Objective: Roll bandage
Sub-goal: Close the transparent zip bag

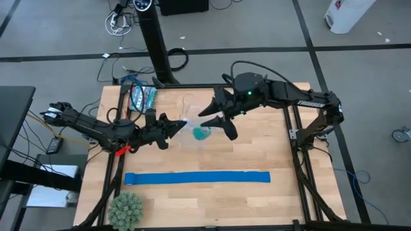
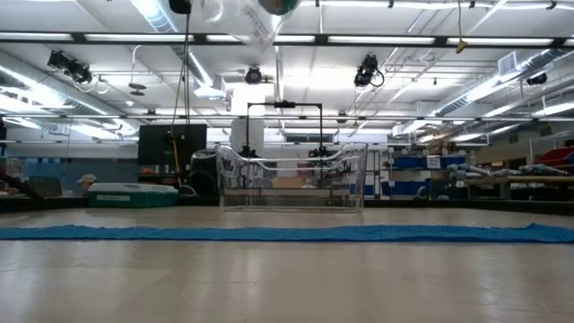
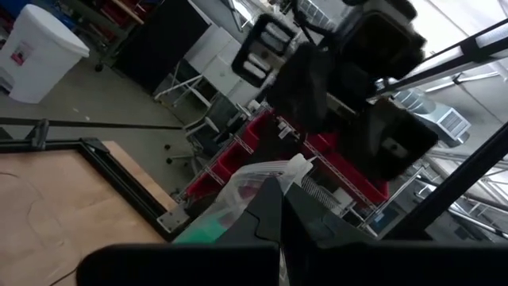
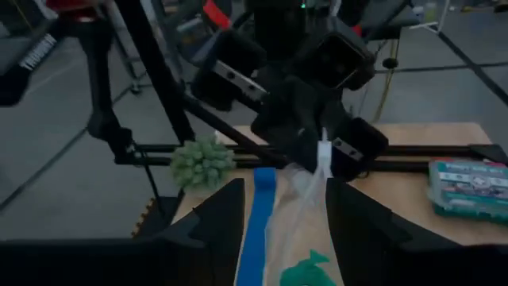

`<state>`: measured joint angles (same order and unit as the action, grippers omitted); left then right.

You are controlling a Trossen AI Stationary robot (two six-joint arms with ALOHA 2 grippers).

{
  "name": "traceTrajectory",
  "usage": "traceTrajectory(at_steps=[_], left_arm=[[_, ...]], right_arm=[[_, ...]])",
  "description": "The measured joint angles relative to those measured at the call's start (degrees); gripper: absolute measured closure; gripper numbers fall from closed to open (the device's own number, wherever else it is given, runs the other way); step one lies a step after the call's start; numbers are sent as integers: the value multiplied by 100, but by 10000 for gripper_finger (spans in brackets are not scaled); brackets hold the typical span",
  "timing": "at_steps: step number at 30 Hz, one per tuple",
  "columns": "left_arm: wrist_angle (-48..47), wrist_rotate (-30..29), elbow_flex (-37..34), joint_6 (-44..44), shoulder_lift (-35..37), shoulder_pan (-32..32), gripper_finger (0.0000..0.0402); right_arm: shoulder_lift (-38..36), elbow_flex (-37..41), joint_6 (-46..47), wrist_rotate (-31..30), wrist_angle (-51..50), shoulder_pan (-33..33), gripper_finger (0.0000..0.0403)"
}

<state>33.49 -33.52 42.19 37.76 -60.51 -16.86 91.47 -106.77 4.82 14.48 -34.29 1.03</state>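
Note:
A clear plastic bag (image 4: 305, 199) hangs in the air over the middle of the table, with a teal thing (image 4: 305, 270) bunched in its bottom. In the high view the teal thing shows through the bag. My left gripper (image 1: 182, 123) reaches in from the table's left and is shut on the bag's top. My right gripper (image 4: 282, 210) comes from the right, open, with one finger on each side of the hanging bag. I cannot tell whether those fingers touch the bag. My left gripper pinches the bag's crumpled top edge (image 4: 324, 155) between its two shut fingers, roughly level, coming from the table's left. The bag hangs below the fingers, lifted clear of the table, and the teal thing weighs down its lower end.
A long royal-blue strip (image 1: 197, 178) lies flat across the near half of the table. A green spiky ball (image 1: 125, 208) sits at the near left corner. A printed packet (image 1: 142, 96) lies at the far left. A clear box (image 2: 291, 175) stands at the far side.

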Motion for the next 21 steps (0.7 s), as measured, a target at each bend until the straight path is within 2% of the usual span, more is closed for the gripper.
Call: traceTrajectory(at_steps=[5,12,21], left_arm=[[-18,1,1,0,0,0,398],[-25,-55,2,41,-82,0,398],[0,-245,0,173,-216,0,398]], right_arm=[[185,8,-100,-287,36,-67,233],[445,4,-106,-317,270,-46,233],[620,7,-597,-577,454,-43,233]])
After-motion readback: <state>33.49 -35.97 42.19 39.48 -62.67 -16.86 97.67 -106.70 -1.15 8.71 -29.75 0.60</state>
